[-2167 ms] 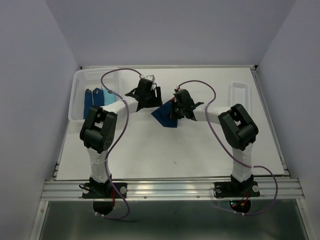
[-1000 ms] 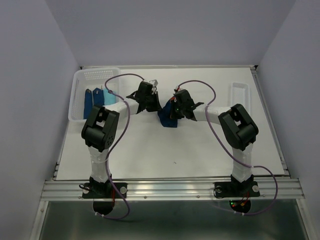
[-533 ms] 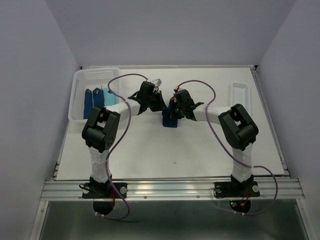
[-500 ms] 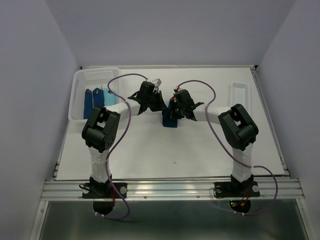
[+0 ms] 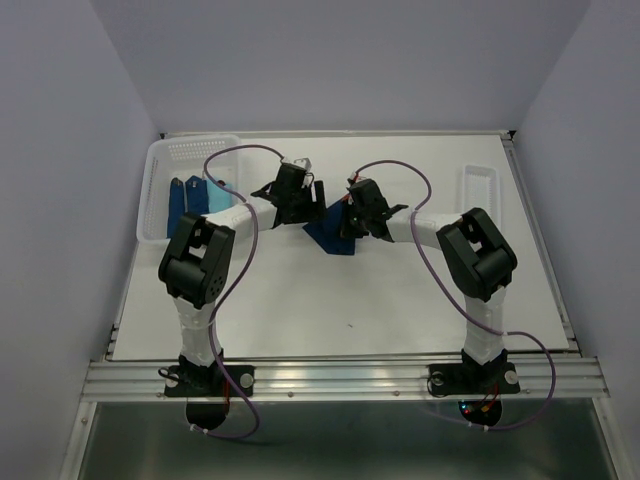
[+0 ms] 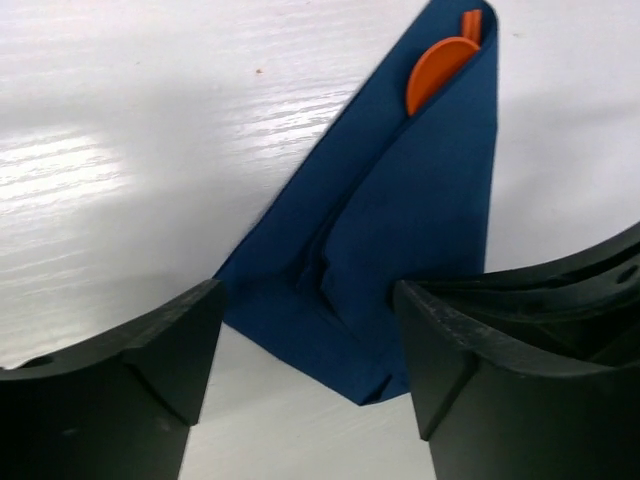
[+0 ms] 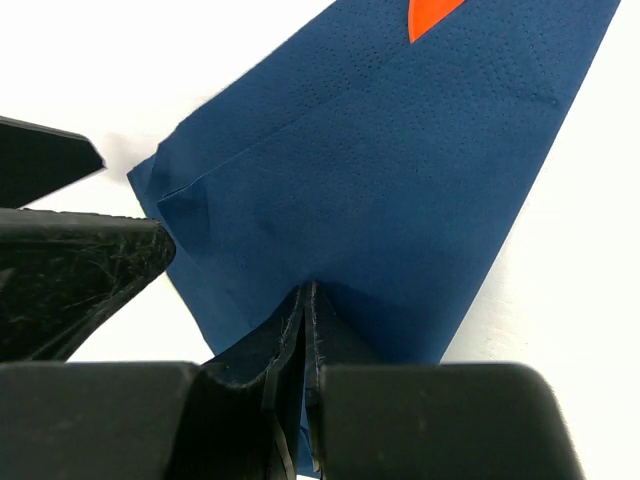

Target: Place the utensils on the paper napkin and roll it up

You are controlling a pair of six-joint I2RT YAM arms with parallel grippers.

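The dark navy blue paper napkin (image 5: pixel 330 235) lies on the white worktop (image 5: pixel 300 300), a little toward 12 o'clock from its middle, between the two arms. It is already folded into a long wedge. In the left wrist view the orange plastic utensils (image 6: pixel 437 70) peep out of its narrow end at 1 o'clock, tucked under the top layer.

The right claw (image 7: pixel 308 330) is closed and pinches a raised fold of the napkin at the wedge's wide end. The left claw (image 6: pixel 310 330) stands open with nothing in it; its fingers straddle the loose corner at 6 o'clock in its own view.

The step in hand looks to be the roll itself, with the wrap only partly formed. To do it well, the right claw should hold its pinch so that the paper stays taut around the utensils. The left claw should come down on the slack corner, take both layers, not only the top one, and carry them over toward the right claw in one low, even turn. The paper looks thin and creased, so a high lift or a sideways tug may tear it. It may also slide the utensils out of the open end. Keep the roll pressed close to the worktop.
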